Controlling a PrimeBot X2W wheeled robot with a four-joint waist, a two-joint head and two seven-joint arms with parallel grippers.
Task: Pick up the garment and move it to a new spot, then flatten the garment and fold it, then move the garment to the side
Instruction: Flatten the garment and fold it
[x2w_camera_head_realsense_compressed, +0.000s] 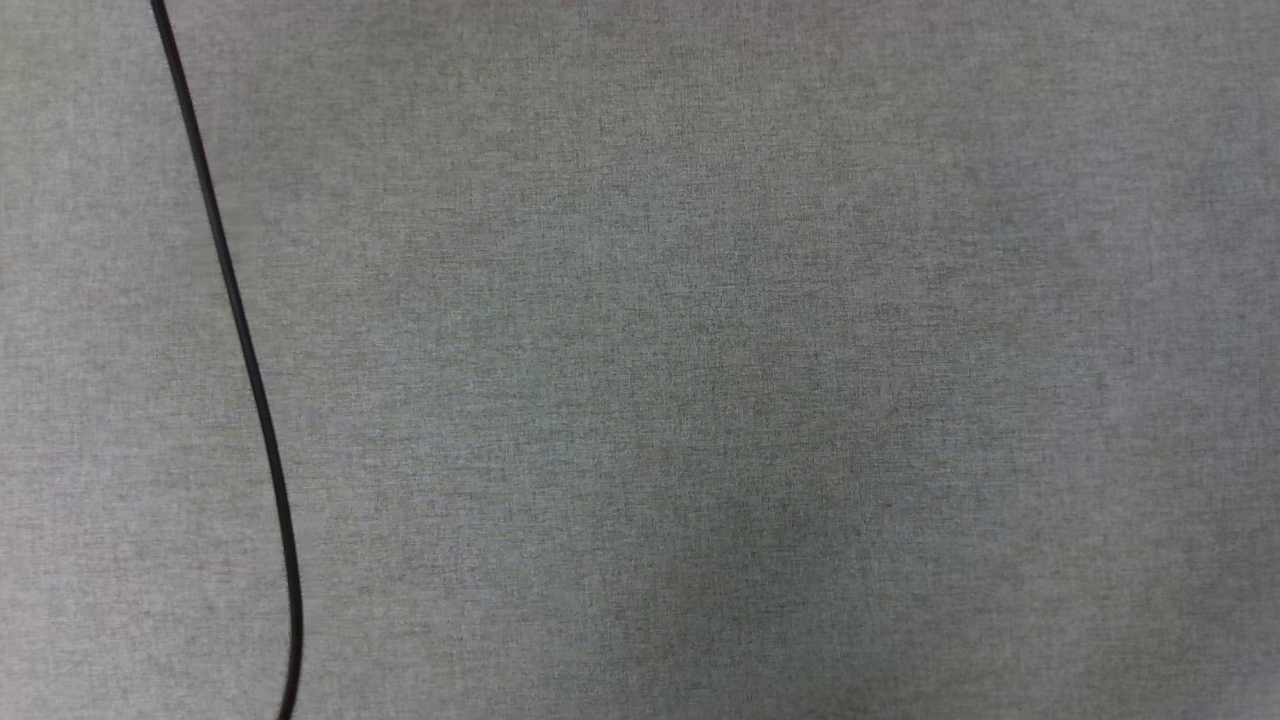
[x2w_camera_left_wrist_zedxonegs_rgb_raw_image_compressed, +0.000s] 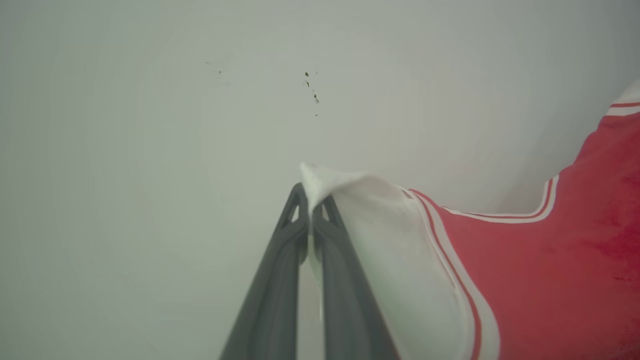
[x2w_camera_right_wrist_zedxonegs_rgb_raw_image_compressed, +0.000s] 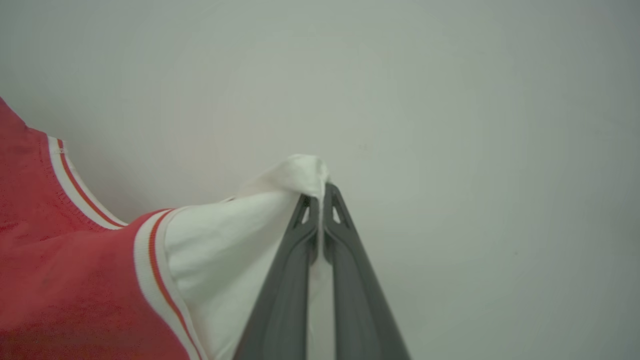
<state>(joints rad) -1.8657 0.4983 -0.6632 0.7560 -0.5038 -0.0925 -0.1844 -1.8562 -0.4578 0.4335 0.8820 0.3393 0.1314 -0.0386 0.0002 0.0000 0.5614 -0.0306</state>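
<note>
At either sleeve (x2w_camera_left_wrist_zedxonegs_rgb_raw_image_compressed: 390, 235), both jaws clench the garment (x2w_camera_left_wrist_zedxonegs_rgb_raw_image_compressed: 550, 260), its red body cut off.

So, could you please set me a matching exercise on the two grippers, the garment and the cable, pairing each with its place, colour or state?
Things:
1. left gripper
2. right gripper
3. garment
4. cable

Places, colours, states:
A. black, curving down the left of the grey surface in the head view
B. jaws shut on a white sleeve, red cloth to the right in its own wrist view
C. red, with white sleeves and striped trim
D. jaws shut on a white sleeve, red cloth to the left in its own wrist view

Pairs: 1-B, 2-D, 3-C, 4-A.
</note>
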